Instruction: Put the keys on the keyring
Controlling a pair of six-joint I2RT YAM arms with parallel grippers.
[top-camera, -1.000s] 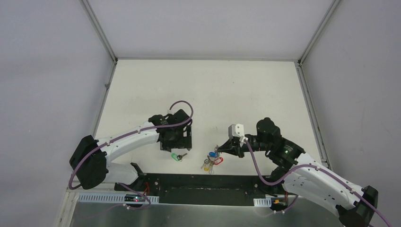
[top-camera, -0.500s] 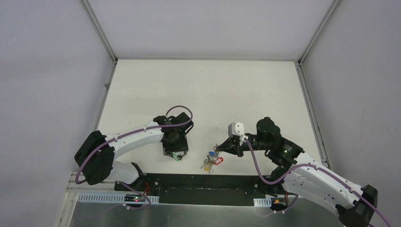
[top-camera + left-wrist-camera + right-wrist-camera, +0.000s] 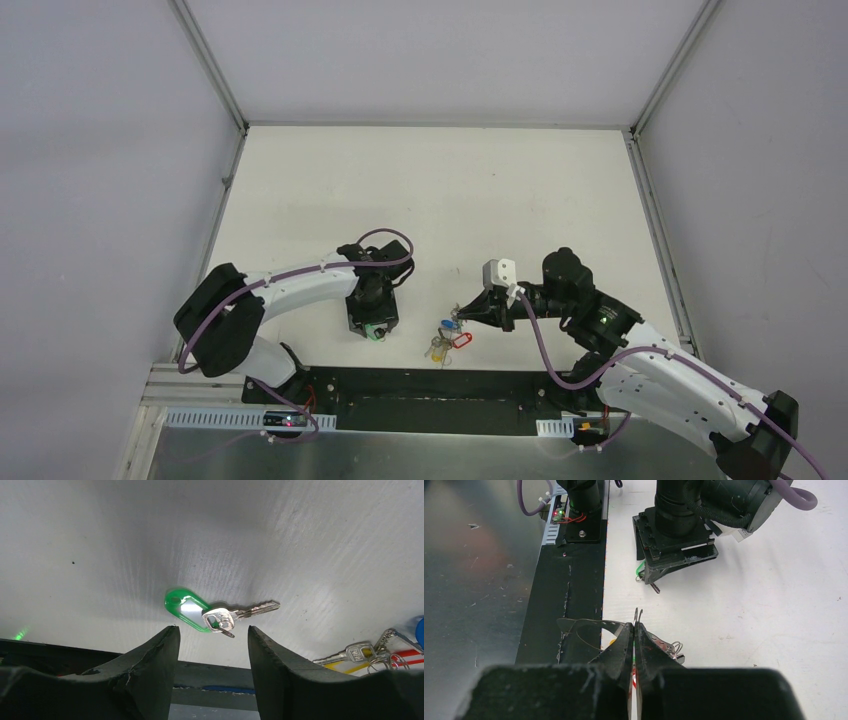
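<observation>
**Green key between the tips of the half-open left gripper**
The green key [image 3: 220,616] lies flat on the matte white table [image 3: 300,540], just ahead of the left gripper [image 3: 212,637] and in line with its gap, ungripped. Its blade is notched metal and its oval tag [image 3: 184,607] is glossy plastic. Right of that gripper, the right gripper [image 3: 636,630] pinches the keyring [image 3: 584,625], a thin wire loop.

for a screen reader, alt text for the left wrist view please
A green-tagged key lies flat on the white table just beyond the open black jaws of the left gripper. A bunch of other keys shows at the lower right edge.
</observation>
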